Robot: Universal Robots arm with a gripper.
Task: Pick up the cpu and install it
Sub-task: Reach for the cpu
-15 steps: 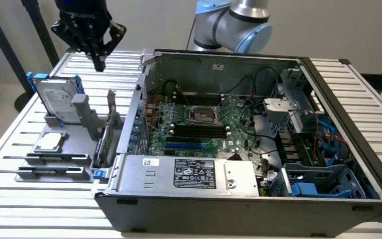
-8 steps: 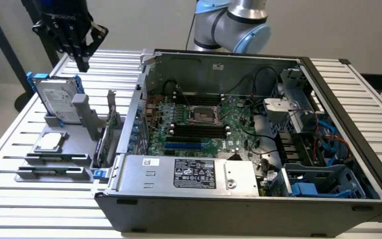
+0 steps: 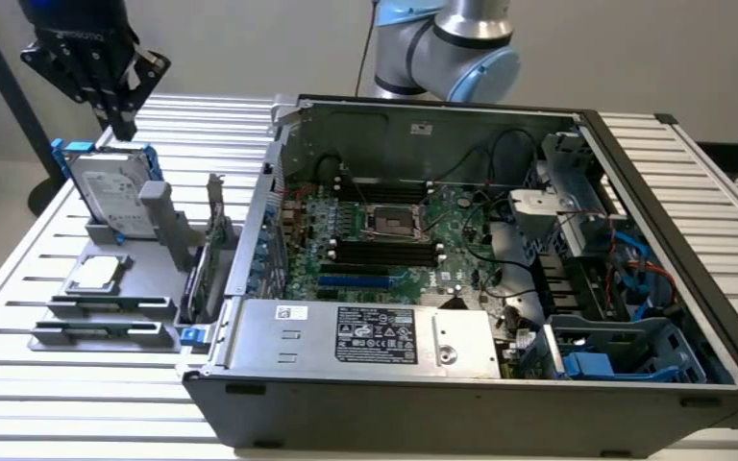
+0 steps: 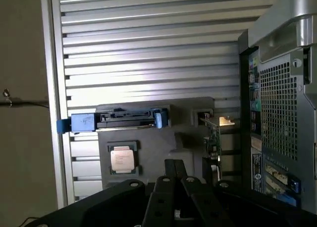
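Note:
The cpu (image 3: 96, 275) is a small square chip with a shiny silver top, lying flat in a recess of the grey holder (image 3: 151, 288) at the exterior view's left; the wrist view has the cpu (image 4: 122, 159) below the camera. My gripper (image 3: 120, 123) hangs high above the holder's far end, over the upright hard drive, well above the cpu. Its black fingers (image 4: 171, 168) are pressed together, shut on nothing. In the open computer case (image 3: 472, 288), the empty cpu socket (image 3: 395, 223) sits on the green motherboard.
A silver hard drive (image 3: 110, 190) in a blue frame stands upright in the holder, right under the gripper. Dark memory sticks (image 3: 110, 305) lie in the holder's near slots. A card (image 3: 215, 240) stands between holder and case. The slatted metal table (image 3: 36, 384) surrounds everything.

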